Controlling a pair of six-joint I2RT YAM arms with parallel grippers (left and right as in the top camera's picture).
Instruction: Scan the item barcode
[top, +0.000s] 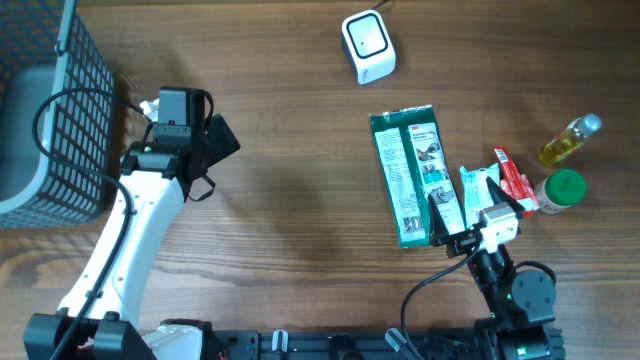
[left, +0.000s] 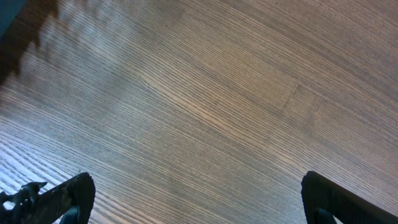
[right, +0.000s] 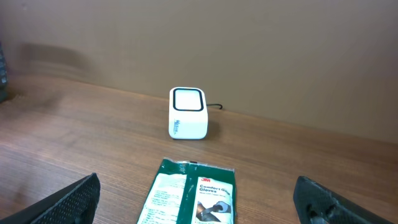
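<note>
A green packet of Comfort Grip gloves lies flat at the right of the table, printed side up; a barcode shows on it. The white barcode scanner stands behind it, window facing up. In the right wrist view the packet lies just ahead of and between the fingers, with the scanner beyond. My right gripper hovers open over the packet's near end, holding nothing. My left gripper is open beside the basket, far from the packet, with only bare wood between its fingers.
A dark wire basket sits at the far left edge. Right of the packet are a small teal and white box, a red packet, a green-capped jar and a yellow oil bottle.
</note>
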